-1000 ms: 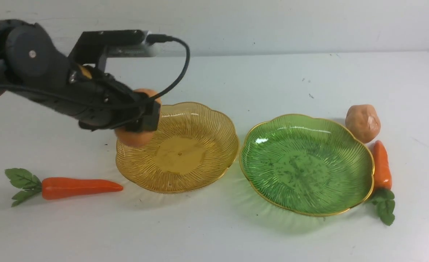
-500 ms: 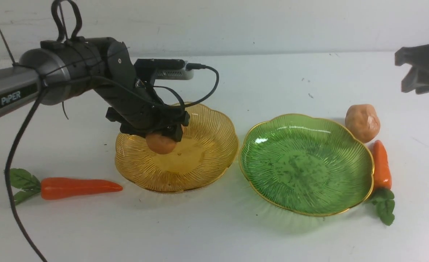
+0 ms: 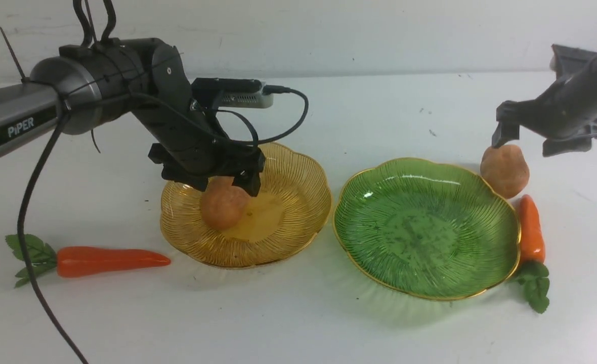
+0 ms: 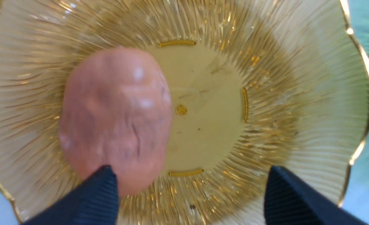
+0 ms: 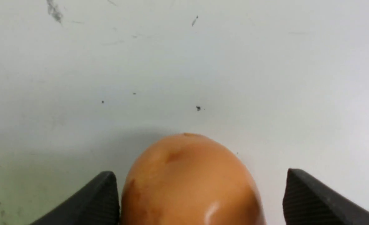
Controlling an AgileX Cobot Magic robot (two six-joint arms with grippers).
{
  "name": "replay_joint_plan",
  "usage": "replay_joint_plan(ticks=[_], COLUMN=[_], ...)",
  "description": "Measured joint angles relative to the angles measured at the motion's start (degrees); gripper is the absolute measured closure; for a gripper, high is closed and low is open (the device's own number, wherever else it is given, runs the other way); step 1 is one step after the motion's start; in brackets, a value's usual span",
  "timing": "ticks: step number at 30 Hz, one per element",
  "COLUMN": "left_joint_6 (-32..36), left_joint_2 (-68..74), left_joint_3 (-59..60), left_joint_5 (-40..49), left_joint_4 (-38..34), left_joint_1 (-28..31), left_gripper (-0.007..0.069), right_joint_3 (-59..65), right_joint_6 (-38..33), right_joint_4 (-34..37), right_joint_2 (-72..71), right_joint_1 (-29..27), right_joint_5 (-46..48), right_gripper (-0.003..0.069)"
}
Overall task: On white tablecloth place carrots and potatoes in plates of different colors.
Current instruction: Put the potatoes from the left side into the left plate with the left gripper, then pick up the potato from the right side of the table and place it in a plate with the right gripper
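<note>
The right claw (image 5: 200, 197) gaped wide and empty above the loose potato (image 3: 505, 171), beyond the green plate (image 3: 425, 232); that pickup seemed in hand, calling for a centred descent. The left claw (image 3: 227, 187) was parted, gripping nothing, over the potato (image 3: 223, 203) in the amber plate (image 3: 298, 222). Both carrots (image 3: 111, 261) lay outside.

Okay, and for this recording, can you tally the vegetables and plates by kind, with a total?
Carrots: 2 (left, right)
Potatoes: 2 (one in the amber plate, at; one beyond the right carrot, at)
Plates: 2 (amber, green)
Total: 6
</note>
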Motion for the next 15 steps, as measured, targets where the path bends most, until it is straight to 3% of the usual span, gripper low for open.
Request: replay_joint_plan(ticks=[2,4,5,11,15], left_joint_6=[0.1,0.6,1.0,0.8,-0.4], left_joint_2=[-1.4,-3.5,-5.2,-15.4,-22.9], left_joint_3=[-1.8,-2.5,-2.7,-2.7,-0.7], left_joint_5=[3.1,4.1,4.5,8.6,10.6], left_joint_4=[1.2,2.1,2.8,11.5,15.0], left_joint_1=[0.0,0.0,0.0,0.1,2.9], left_gripper=[0.0372,0.0533,0.0584,0.0628,0.0628], right_joint_3=[-0.4,-0.6,-0.6,-2.4,-4.8], right_joint_6=[0.0,0.1,0.1,3.1,3.9], right_joint_4=[0.1,0.2,0.3,-1.1,2.7], right_joint_2=[0.9,1.1,1.1,-3.5,-10.8], right_joint_1=[0.0,0.0,0.0,-0.1,0.6], right_joint_5=[0.8,1.0,0.9,-2.2,-2.2], right_gripper=[0.0050,0.0161,0.0155,0.0151,0.0151])
